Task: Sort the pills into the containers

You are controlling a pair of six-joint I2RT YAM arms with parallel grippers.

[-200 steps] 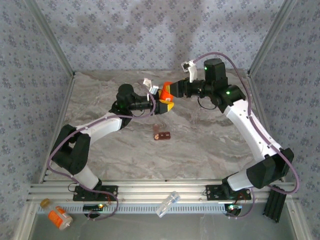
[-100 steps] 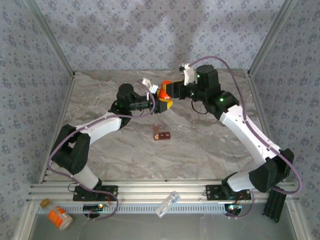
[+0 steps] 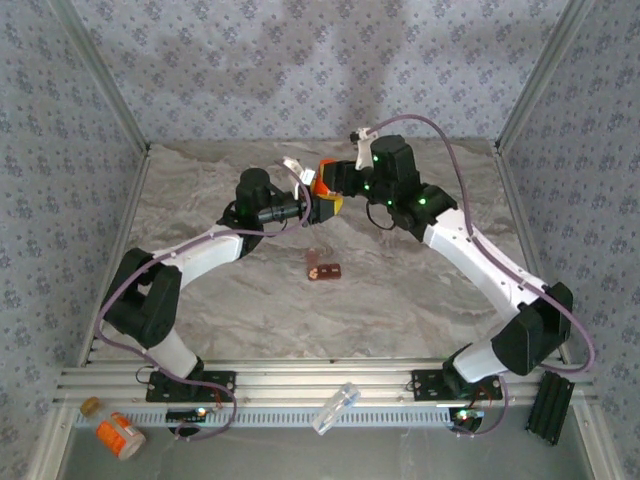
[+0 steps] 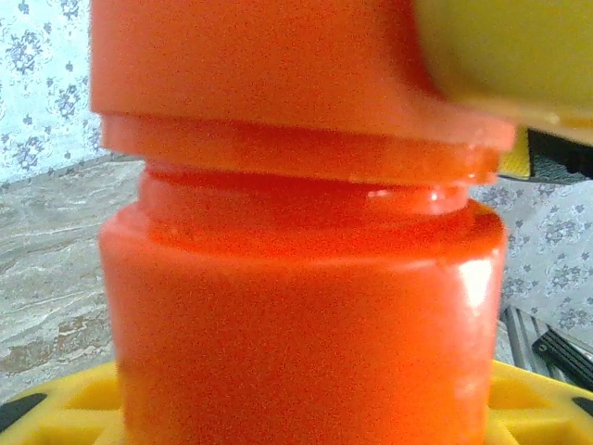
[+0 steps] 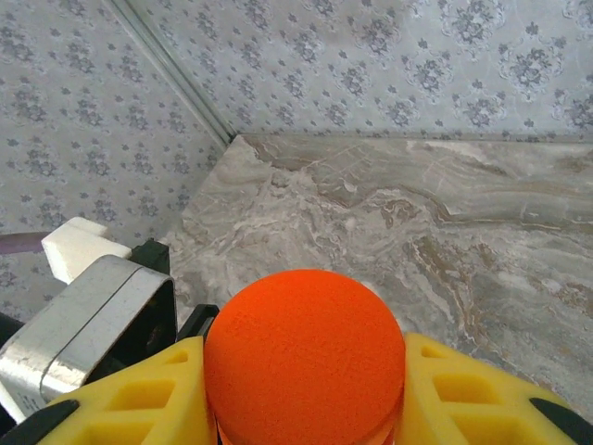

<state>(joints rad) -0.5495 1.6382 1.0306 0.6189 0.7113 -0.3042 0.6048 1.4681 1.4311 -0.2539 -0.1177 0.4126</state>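
A small orange bottle (image 3: 322, 188) hangs in the air over the far middle of the table, held between both arms. My left gripper (image 3: 326, 207) is shut on its body (image 4: 296, 334), with a yellow finger (image 4: 65, 408) on each side at the bottom of the left wrist view. My right gripper (image 3: 332, 180) is shut on the bottle's round orange cap (image 5: 304, 352), yellow fingers (image 5: 139, 399) pressed on both sides. The containers, one dark red-brown box (image 3: 323, 269), lie on the table nearer the bases. The pills are hidden.
On the front rail lie a white-capped orange bottle (image 3: 120, 435), a small orange cap (image 3: 90, 405) and a clear plastic tube (image 3: 335, 408). Papered walls close in the marble table (image 3: 420, 290) at the back and sides.
The right arm's wrist has swung left and closer over the bottle. The left arm and the bottle have moved slightly left and down.
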